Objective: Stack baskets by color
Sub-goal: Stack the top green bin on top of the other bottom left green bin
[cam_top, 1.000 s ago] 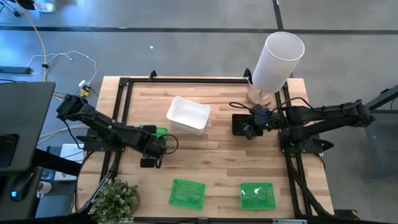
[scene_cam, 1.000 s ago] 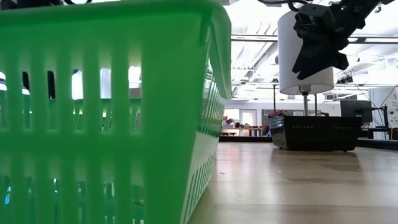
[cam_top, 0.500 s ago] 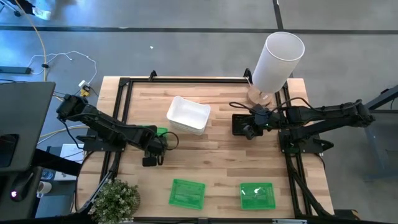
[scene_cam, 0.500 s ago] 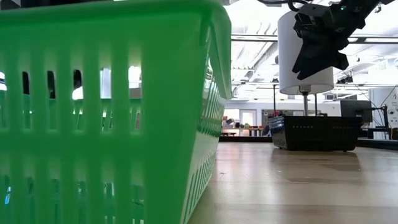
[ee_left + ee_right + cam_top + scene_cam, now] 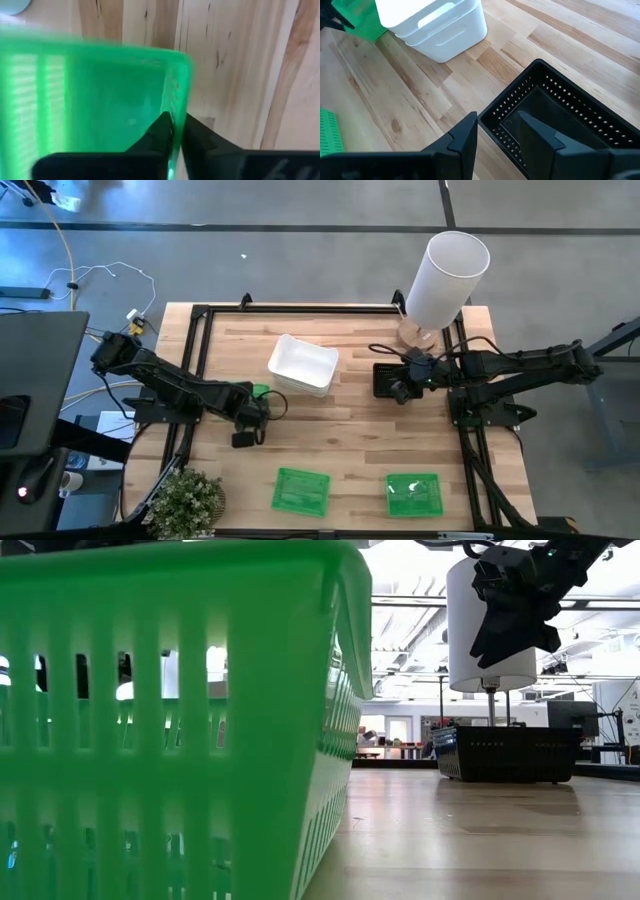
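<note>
The wooden surface (image 5: 340, 430) carries the whole job, with a tall white cylinder (image 5: 447, 278) at its far right corner. Near the far middle sits the finished-looking stack of white baskets (image 5: 303, 364), and two green baskets (image 5: 301, 489) (image 5: 414, 495) lie apart along the near edge. The third green basket (image 5: 252, 392) is at the left, mostly hidden under the left arm from above. The left wrist view settles what the high view cannot: the left tool (image 5: 176, 131) is pinching that basket's side wall (image 5: 100, 95), one finger inside, one outside. So the step in hand looks like picking up this green basket; next it likely needs lifting clear and carrying to nest in one of the near pair. The right tool (image 5: 495, 131) hangs spread above the near rim of the black baskets (image 5: 385, 379), empty. Only the low view shows that tool well clear above the black stack (image 5: 508, 753).
</note>
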Controlling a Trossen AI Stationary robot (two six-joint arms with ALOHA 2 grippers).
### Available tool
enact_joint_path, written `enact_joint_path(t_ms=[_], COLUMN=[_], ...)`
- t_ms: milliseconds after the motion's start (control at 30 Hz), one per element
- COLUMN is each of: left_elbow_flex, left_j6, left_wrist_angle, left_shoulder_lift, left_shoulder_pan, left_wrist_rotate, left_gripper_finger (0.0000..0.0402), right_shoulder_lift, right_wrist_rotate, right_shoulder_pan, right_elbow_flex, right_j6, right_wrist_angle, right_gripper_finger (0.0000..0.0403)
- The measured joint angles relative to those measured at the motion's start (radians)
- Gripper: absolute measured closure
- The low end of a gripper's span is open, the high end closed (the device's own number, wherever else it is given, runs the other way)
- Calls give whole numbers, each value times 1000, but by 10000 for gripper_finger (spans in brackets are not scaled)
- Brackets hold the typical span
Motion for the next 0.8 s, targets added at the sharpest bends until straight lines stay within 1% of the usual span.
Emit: enact_joint_path(t_ms=[67, 167, 333, 567, 800], left_elbow_flex=[0, 0, 0, 5, 107], left_j6=[-16, -30, -71, -132, -157], left_wrist_angle=[9, 29, 38, 36, 32], left_shoulder_lift=[0, 0, 0, 0, 0], left_shoulder_pan=[0, 0, -2, -46, -126], left_wrist_rotate=[4, 16, 16, 15, 16], left_gripper_finger=[395, 391, 399, 400, 401], right_shoulder_lift=[0, 0, 0, 0, 0], right_wrist_rotate=[0, 0, 0, 0, 0], right_shoulder_pan=[0, 0, 0, 0, 0], right_elbow_flex=[0, 0, 0, 0, 1], right_j6=[0, 0, -2, -2, -3], right_wrist_angle=[0, 0, 0, 16, 66], right_gripper_finger=[279, 279, 279, 279, 279])
